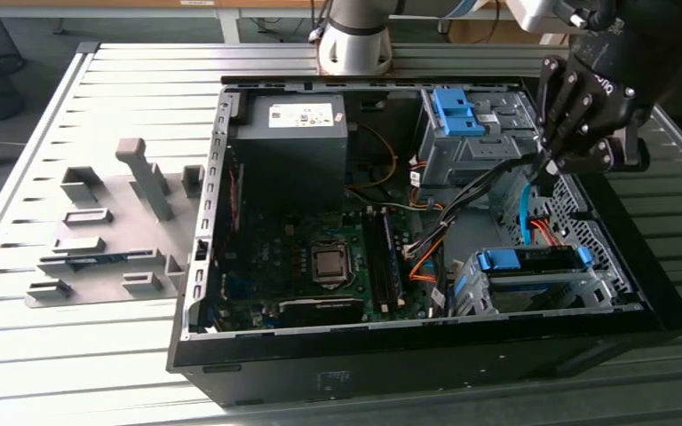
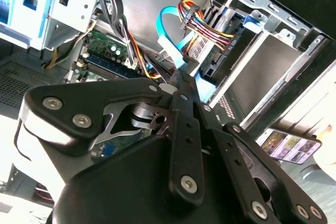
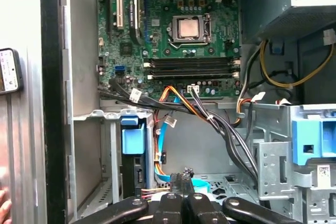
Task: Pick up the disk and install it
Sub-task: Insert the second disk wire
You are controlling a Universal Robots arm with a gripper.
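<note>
The slatted metal surface [image 1: 104, 89] carries an open computer case [image 1: 661, 293] lying on its side. A grey fixture plate [image 1: 104, 240] sits just beside the case on the exterior view's left. Inside the case, the dark power-supply box [image 1: 288, 146] fills the far left corner and the motherboard [image 1: 281, 257] lies nearer.

On the exterior view's right, at the near end, is a metal drive cage [image 1: 554, 297]. The disk [image 1: 531, 259] sits inside it with its blue handle facing up, and it looks level with the cage. In the second wrist view the disk [image 2: 262, 69] shows its flat silver face, with wires running to its end. The first wrist view shows the disk [image 3: 133, 140] edge-on between the cage walls.

The tool [image 1: 540, 173] hangs above the right side of the case, between the far cage and the near one. In both wrist views its fingers [image 2: 179, 85] are pressed together with nothing between them. The tool [image 3: 184, 177] is close to the blue data cable [image 1: 521, 200] and the bundled wires.

By my judgement the disk is in its bay or very nearly so. Doing this step well means any seating push goes squarely on the blue handle, in line with the rails. The closed tip should stay off the cables, which could snag or pull loose.
</note>
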